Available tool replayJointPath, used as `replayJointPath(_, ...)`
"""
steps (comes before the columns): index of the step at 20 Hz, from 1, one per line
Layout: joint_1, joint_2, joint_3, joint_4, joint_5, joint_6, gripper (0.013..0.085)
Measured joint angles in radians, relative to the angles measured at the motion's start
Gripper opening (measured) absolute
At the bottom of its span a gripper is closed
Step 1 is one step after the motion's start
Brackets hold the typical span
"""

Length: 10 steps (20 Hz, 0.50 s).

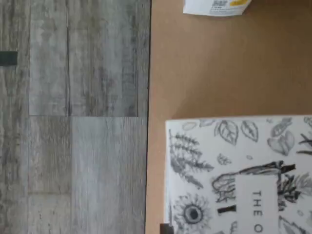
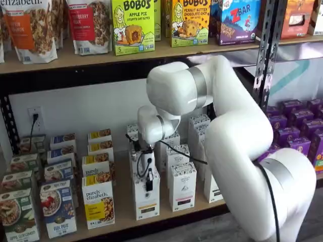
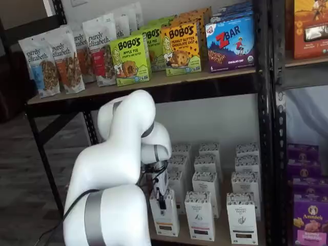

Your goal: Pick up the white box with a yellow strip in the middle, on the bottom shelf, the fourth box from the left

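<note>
The white box stands at the front of the bottom shelf (image 2: 122, 214) in both shelf views (image 2: 147, 199) (image 3: 165, 218), with a tan-yellow strip low on its face. My gripper (image 2: 149, 182) (image 3: 162, 197) reaches down onto its top, and one black finger (image 2: 149, 185) lies over the upper front face. The fingers are shut on the box, which still rests on the board. In the wrist view the box's patterned top (image 1: 239, 175) with leaf and flower drawings sits on the tan shelf board (image 1: 204, 73); a black fingertip shows at the bottom edge there.
A like carton with a pinkish strip (image 2: 182, 187) stands just right of the white box, and a purely elizabeth box (image 2: 98, 201) just left. More white cartons stand in rows behind. The upper shelf (image 2: 151, 53) hangs above the arm. Grey plank floor (image 1: 73, 117) lies beyond the shelf edge.
</note>
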Motion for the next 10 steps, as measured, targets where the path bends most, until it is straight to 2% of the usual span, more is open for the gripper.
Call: replayJointPath(10, 0.008, -0.076, 0.129, -0.06, -0.041, 0.059, 0.049)
